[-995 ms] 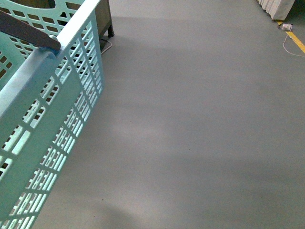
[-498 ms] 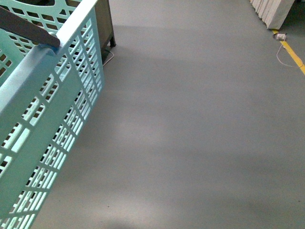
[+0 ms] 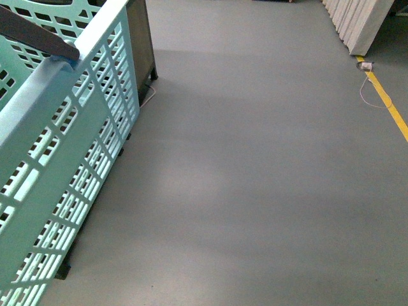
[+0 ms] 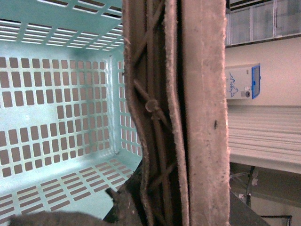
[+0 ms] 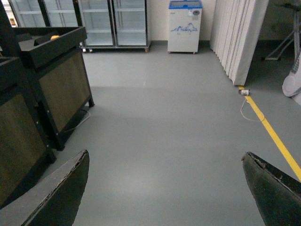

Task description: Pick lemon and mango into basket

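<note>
Clamping: left gripper [image 4: 123,203] on basket [image 3: 70,121] handle [image 4: 202,94] | right gripper [image 5: 164,157] jaws apart

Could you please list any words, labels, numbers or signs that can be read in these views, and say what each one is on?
No text can be read in any view.
The white cabinet carries a blue mark on its front, too blurred to read.
The basket shows no lettering.
</note>
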